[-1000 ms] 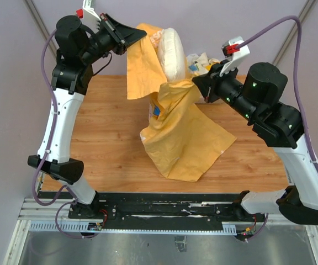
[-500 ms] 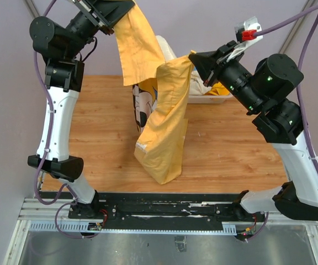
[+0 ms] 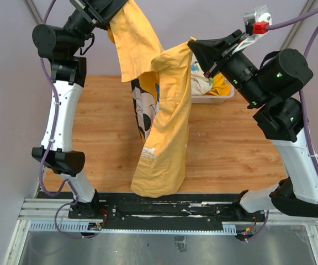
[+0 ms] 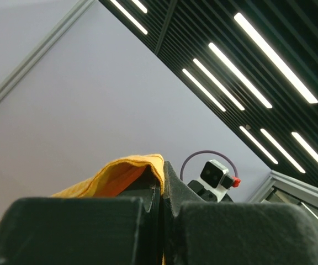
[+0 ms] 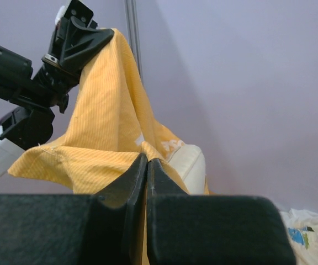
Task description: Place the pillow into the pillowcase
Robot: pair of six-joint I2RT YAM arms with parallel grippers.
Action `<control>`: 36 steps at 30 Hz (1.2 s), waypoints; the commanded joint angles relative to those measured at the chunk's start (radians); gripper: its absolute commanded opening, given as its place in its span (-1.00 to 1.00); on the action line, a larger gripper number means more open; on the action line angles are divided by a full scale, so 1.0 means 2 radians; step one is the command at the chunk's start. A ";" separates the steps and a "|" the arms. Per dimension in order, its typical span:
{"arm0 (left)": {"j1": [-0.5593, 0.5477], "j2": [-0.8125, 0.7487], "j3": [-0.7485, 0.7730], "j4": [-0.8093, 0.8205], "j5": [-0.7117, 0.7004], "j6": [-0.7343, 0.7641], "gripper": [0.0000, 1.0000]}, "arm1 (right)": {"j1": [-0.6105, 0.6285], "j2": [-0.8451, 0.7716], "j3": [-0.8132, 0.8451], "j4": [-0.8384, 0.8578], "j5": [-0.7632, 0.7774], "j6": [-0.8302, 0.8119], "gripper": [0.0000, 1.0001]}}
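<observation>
The orange-yellow pillowcase [image 3: 164, 132] hangs high over the table, stretched between both grippers, with part of the Mickey face [image 3: 144, 105] showing on an inner fold. At the top left, my left gripper [image 3: 120, 8] is shut on one upper corner of the pillowcase [image 4: 115, 174]. My right gripper [image 3: 192, 47] is shut on the other upper edge. In the right wrist view, the cream-white pillow [image 5: 189, 161] shows inside the case's mouth, just past the right gripper [image 5: 147, 163]. From above the pillow is hidden by fabric.
A white bin [image 3: 225, 96] with patterned cloths [image 3: 203, 83] stands at the back right of the wooden table [image 3: 104, 138]. The pillowcase's lower end [image 3: 156, 185] hangs near the table's front edge. Purple walls close the back.
Both arms have risen and lifted the pillowcase. It now hangs longer and narrower, its lower end nearer the front edge. The pillow no longer shows from above.
</observation>
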 commanded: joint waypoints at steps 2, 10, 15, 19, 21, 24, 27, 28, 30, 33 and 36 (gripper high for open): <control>0.013 0.025 0.061 0.056 -0.009 -0.034 -0.99 | -0.005 0.010 0.103 0.061 -0.023 -0.027 -0.99; 0.018 0.008 -0.029 0.144 0.001 -0.065 -0.99 | -0.005 -0.062 -0.037 0.079 -0.050 0.003 -0.99; 0.019 -0.022 -0.120 0.196 0.009 -0.064 -0.99 | -0.005 -0.107 -0.185 0.081 -0.070 0.056 -0.99; 0.019 -0.037 -0.189 0.269 0.007 -0.093 -0.99 | -0.006 -0.127 -0.268 0.070 -0.093 0.109 -0.99; 0.019 -0.037 -0.211 0.303 0.010 -0.111 -1.00 | -0.005 -0.137 -0.311 0.069 -0.105 0.130 -0.99; 0.018 -0.040 -0.236 0.338 0.013 -0.130 -0.99 | -0.005 -0.146 -0.350 0.048 -0.101 0.141 -0.92; 0.018 -0.037 -0.239 0.347 0.019 -0.138 -0.99 | -0.005 -0.161 -0.361 0.024 -0.056 0.132 -0.42; 0.019 -0.034 -0.235 0.353 0.021 -0.141 -0.99 | -0.006 -0.167 -0.359 0.019 -0.036 0.123 -0.38; 0.018 -0.027 -0.223 0.357 0.025 -0.149 -0.99 | -0.007 -0.172 -0.339 0.004 0.003 0.101 -0.26; 0.018 -0.018 -0.210 0.374 0.027 -0.168 -1.00 | -0.010 -0.162 -0.283 -0.036 0.074 0.071 -0.13; 0.018 -0.016 -0.211 0.387 0.025 -0.181 -1.00 | -0.018 -0.142 -0.239 -0.057 0.123 0.047 0.14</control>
